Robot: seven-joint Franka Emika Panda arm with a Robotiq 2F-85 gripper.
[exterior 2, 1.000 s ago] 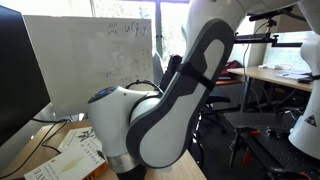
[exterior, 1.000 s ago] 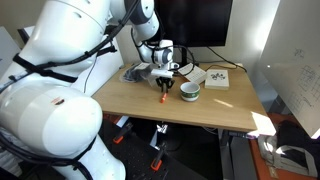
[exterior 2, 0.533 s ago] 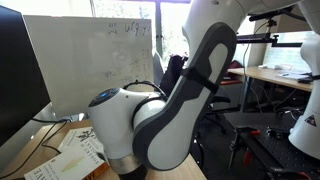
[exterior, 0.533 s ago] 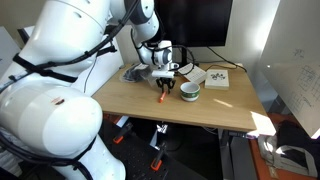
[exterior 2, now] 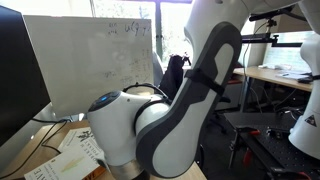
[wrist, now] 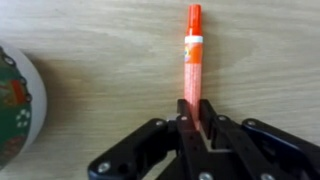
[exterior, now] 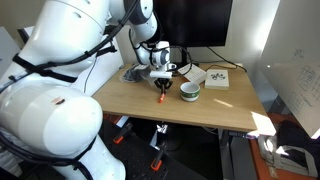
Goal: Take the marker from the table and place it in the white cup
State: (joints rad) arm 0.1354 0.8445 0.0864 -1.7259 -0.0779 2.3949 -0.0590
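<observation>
Marker (wrist: 193, 60) was clamped in the gripper (wrist: 193, 115). The jaws were closed narrow on one end of it, and the rest of the orange-red barrel stuck out straight beyond the fingertips, with light wood behind it in the wrist view.

In an exterior view the gripper (exterior: 163, 80) pointed down over the middle of the table (exterior: 215, 112), and the marker (exterior: 164, 93) slanted out low from it toward the camera. Whether its far tip touched the wood could not be told at this size.

White cup (exterior: 189, 92) stood on the table just to the right of the marker, near but apart from it. In the wrist view only part of the cup (wrist: 18, 105) showed at the left edge, a white rim with a greenish patterned outside. The marker was outside the cup.

A flat white box (exterior: 218, 78) lay further right and toward the far side of the table. A dark monitor (exterior: 195, 25) stood behind the far edge.

In an exterior view the arm (exterior 2: 175, 115) filled most of the frame and hid the gripper, marker and cup.
</observation>
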